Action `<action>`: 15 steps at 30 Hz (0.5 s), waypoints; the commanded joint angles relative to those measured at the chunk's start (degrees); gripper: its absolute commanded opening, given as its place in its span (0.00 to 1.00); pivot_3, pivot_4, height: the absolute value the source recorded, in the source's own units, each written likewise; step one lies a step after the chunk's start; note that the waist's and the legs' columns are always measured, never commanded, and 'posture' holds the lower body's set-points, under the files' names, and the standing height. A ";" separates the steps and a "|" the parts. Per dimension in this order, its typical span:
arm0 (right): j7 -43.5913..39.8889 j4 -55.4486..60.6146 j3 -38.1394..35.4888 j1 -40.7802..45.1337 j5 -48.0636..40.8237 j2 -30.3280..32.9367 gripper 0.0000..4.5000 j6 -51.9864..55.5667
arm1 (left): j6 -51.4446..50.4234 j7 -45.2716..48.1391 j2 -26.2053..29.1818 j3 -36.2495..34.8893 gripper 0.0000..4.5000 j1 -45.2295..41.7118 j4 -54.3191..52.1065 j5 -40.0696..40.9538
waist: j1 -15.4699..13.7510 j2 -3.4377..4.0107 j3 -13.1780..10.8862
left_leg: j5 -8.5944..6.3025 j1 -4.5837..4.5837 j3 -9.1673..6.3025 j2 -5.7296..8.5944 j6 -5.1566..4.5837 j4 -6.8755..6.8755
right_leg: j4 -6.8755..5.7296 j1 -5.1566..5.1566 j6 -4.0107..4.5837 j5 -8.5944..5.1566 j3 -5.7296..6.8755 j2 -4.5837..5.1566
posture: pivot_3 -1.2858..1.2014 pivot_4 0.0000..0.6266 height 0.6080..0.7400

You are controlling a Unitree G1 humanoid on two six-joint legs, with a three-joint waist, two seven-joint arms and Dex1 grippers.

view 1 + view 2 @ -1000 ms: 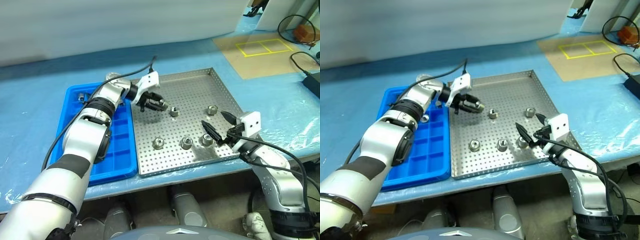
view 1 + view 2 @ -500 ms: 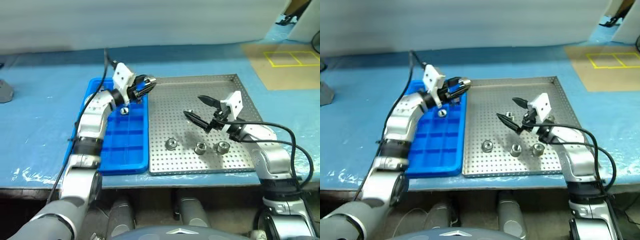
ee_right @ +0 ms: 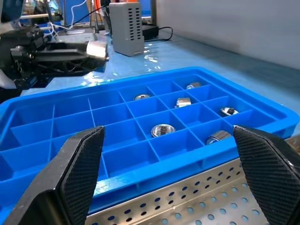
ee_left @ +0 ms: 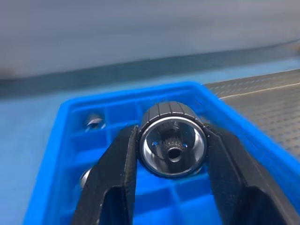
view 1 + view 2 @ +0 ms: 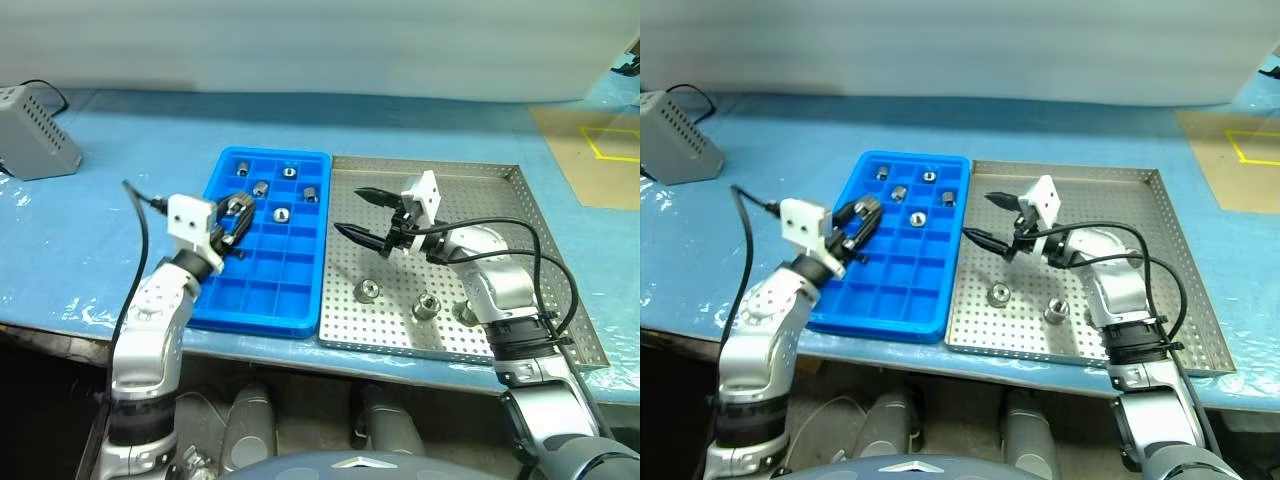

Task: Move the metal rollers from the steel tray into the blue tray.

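Steel roller (image 4: 172,145) clamped in my left tool (image 5: 234,215), over blue tray (image 5: 262,300) at 9 o'clock; centre on an empty compartment, then release. Right tool (image 5: 362,212) gapes wide, empty.

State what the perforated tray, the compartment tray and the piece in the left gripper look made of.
Steel tray: matte grey sheet metal, evenly punched holes. Blue tray: glossy moulded plastic, probably, with uniform colour and soft highlights. Roller in the left gripper: polished metal, mirror-bright face, dark ridged rim.
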State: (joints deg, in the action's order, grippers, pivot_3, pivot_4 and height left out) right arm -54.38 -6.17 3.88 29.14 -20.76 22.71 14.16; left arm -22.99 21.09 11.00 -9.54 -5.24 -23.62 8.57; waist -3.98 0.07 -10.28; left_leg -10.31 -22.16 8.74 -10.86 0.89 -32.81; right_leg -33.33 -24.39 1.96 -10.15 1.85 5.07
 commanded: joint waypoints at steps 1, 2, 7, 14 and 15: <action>-1.36 -0.59 0.62 2.40 0.31 -0.64 1.00 -1.60 | 0.13 -4.03 0.62 -0.89 0.38 2.46 -2.85 -1.87 | -0.16 -0.01 0.00 | 0.01 0.01 0.00 0.00 0.02 0.06 | 0.00 -0.02 -0.09 -0.05 0.00 0.00 | 0.58 0.24 1.00; -1.62 -0.95 0.87 2.57 0.50 -0.84 1.00 -1.72 | -0.97 -5.37 0.03 -1.16 0.38 3.51 -3.09 -1.70 | -0.25 -0.01 0.00 | 0.04 -0.01 -0.02 0.00 0.06 0.09 | 0.00 -0.03 -0.28 -0.17 0.01 -0.01 | 0.58 0.24 1.00; -1.93 -1.82 1.31 2.94 0.95 -1.34 1.00 -2.10 | -4.35 -8.81 0.07 -1.21 0.38 6.38 -3.75 -1.53 | -0.57 -0.01 0.00 | 0.05 -0.03 -0.02 0.00 0.08 0.13 | 0.04 -0.05 -0.20 -0.12 0.01 -0.02 | 0.58 0.24 1.00; -1.57 -2.16 1.41 2.40 1.81 -1.73 1.00 -2.56 | -9.42 -10.08 0.68 -1.56 0.38 9.47 -5.35 0.03 | -0.59 -0.01 0.00 | 0.05 -0.02 -0.02 0.00 0.08 0.18 | 0.05 -0.09 -0.10 -0.06 -0.01 -0.02 | 0.57 0.24 1.00; -1.38 -2.25 1.36 2.43 1.96 -1.80 1.00 -2.59 | -10.02 -9.88 0.98 -1.37 0.46 9.67 -5.32 0.18 | -0.59 -0.01 0.00 | 0.05 0.01 -0.01 0.00 0.08 0.20 | 0.05 -0.09 -0.11 -0.07 -0.02 -0.03 | 0.57 0.24 1.00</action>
State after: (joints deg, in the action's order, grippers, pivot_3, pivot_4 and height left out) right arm -55.95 -8.99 5.38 30.89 -18.90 21.26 12.73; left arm -31.77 11.51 11.34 -10.04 3.56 -27.63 8.28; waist -4.57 0.06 -10.28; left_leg -10.25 -22.14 8.72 -10.86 0.98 -32.59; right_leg -33.29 -24.48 1.83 -10.22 1.82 5.04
